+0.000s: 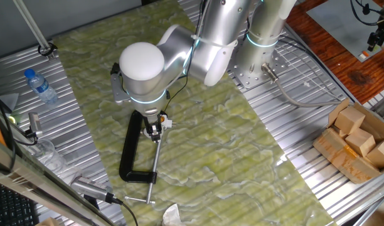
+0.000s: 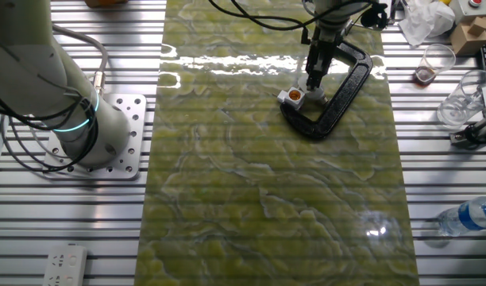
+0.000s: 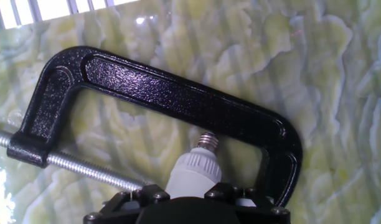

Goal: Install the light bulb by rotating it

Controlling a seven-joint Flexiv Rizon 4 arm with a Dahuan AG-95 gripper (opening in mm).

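Note:
My gripper (image 3: 189,194) is shut on the light bulb (image 3: 192,171), a pale grey-white bulb whose metal screw base points away from the hand. The bulb's tip hangs inside the opening of the black C-clamp (image 3: 178,93), which lies flat on the green mat. In the other fixed view the gripper (image 2: 314,81) points down just right of a small white square block with a yellow-orange centre (image 2: 292,96), beside the C-clamp (image 2: 348,83). In one fixed view the gripper (image 1: 155,129) is at the top of the C-clamp (image 1: 130,154). The block is out of the hand view.
The clamp's threaded screw (image 3: 78,167) runs left of the bulb. A water bottle (image 1: 40,85) lies at the left, and a box of wooden blocks (image 1: 358,141) at the right. The arm's base plate (image 2: 120,127), a plastic cup (image 2: 435,63) and the same bottle (image 2: 469,216) flank the mat.

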